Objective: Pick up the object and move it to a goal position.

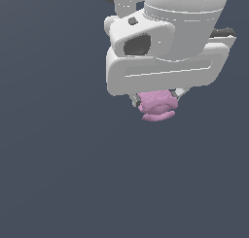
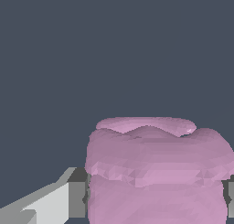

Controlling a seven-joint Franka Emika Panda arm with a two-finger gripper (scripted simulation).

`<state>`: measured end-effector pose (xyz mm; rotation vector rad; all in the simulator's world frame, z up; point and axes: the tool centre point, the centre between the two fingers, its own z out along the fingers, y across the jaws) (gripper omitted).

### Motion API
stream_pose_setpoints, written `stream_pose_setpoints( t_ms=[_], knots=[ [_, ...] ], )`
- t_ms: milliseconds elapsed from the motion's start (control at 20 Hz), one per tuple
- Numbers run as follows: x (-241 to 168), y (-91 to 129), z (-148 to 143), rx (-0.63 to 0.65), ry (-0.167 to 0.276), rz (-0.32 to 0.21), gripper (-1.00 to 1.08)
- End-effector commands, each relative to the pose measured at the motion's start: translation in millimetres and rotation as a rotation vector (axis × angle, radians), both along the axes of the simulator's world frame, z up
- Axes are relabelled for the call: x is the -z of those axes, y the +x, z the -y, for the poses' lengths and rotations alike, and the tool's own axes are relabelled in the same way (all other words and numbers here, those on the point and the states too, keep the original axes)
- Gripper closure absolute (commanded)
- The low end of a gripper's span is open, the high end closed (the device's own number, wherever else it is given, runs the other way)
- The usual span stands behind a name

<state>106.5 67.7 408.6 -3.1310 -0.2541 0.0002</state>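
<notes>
Arm (image 1: 165,33): white Panda wrist and hand, filling the upper part of the exterior view, pointing down over a plain dark grey ground. No table edge, goal marker or other item is visible in either view.

Gripper (image 1: 156,100): mostly hidden under the hand body; only short grey finger stubs show at either side of the blob. In the wrist view one finger (image 2: 75,198) presses against the blob's flank, and a sliver of the other shows at the opposite edge. Jaws are clamped on the blob, by my reading so that it can be carried; whether it is lifted off the ground cannot be told.

Blob (image 1: 157,105): between the fingers, directly beneath the hand, its lower lobe hanging below the fingertips. Pink-mauve, matte, lumpy, folded in rounded layers with a faceted surface; narrower than the hand. Close in the wrist view (image 2: 157,173).
</notes>
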Motion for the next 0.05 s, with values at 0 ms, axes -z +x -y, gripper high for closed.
stream_pose_setpoints(
  t_ms=[0],
  knots=[
    [-1.0, 0.3, 0.0, 0.0, 0.0, 0.0, 1.08]
  ],
)
